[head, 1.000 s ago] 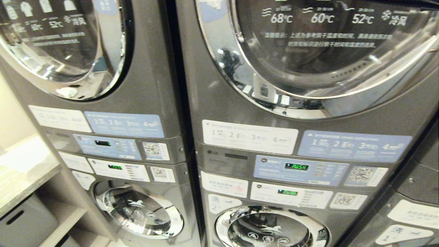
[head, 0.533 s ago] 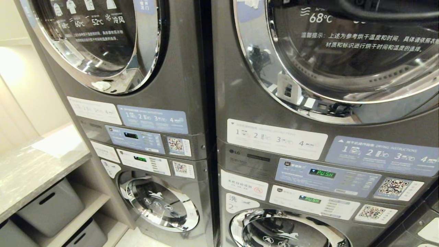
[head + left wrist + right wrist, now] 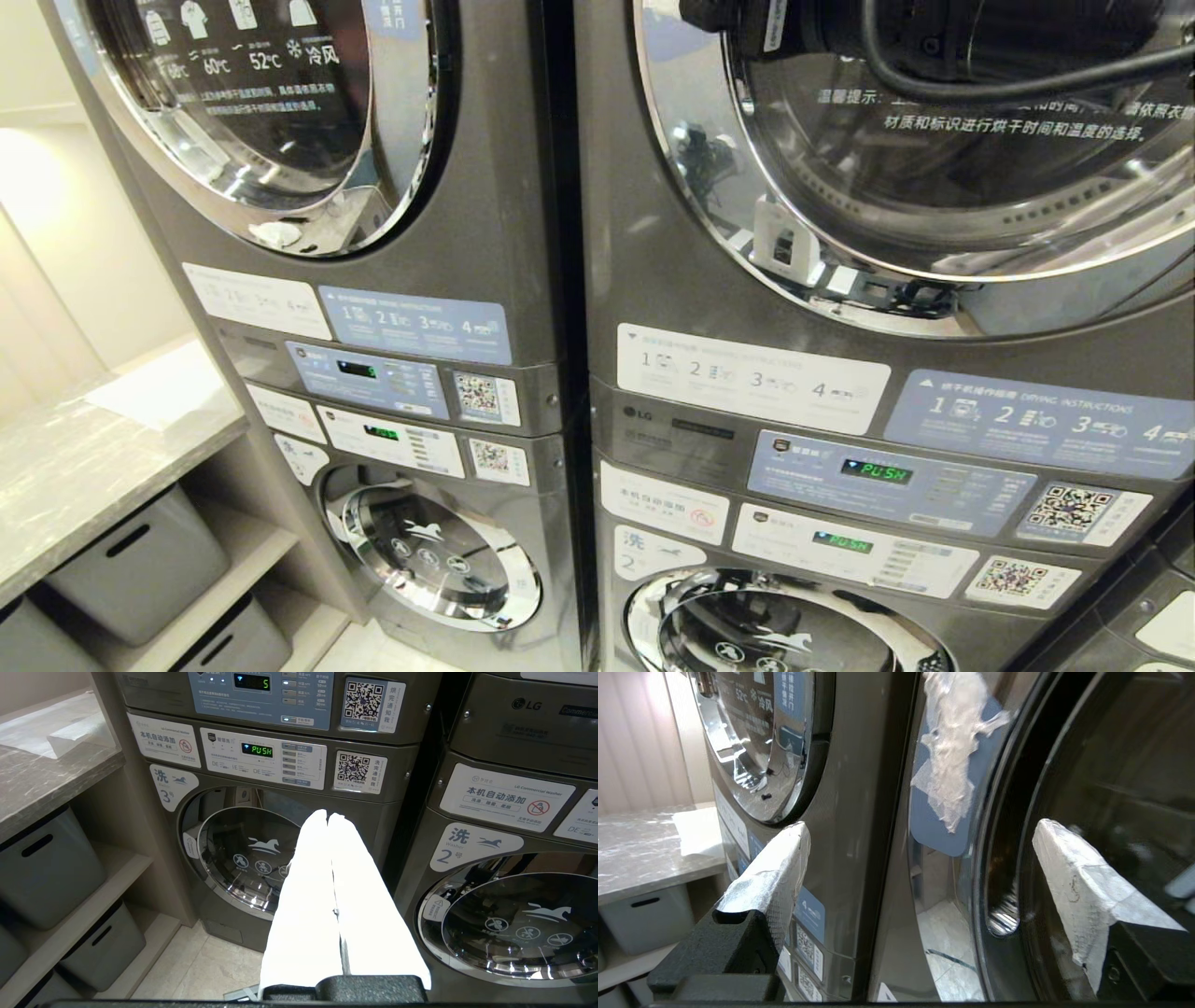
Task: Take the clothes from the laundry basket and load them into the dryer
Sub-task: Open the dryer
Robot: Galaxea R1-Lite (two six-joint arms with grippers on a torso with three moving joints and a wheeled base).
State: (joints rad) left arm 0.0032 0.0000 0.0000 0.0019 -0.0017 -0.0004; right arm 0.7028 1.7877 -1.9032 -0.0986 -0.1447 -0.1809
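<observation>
The right gripper [image 3: 920, 835] is raised level at the near dryer [image 3: 934, 187] door's left edge, jaws spread wide, empty. The left gripper [image 3: 328, 816] hangs low, jaws pressed together. No clothes visible, but grey baskets stand on the shelves at the left.

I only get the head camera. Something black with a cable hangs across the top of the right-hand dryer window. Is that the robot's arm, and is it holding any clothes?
Observer: Yes, that is the right arm. Its wrist camera shows the right gripper open wide and empty, at the left edge of the dryer door.
Operator: Where is the other arm? I see none.
Observer: Low down. The left gripper is shut and empty, pointing at the washer marked 3.
Operator: Any laundry basket down there?
Observer: Grey baskets show on the shelves at the left in both wrist cameras.
</observation>
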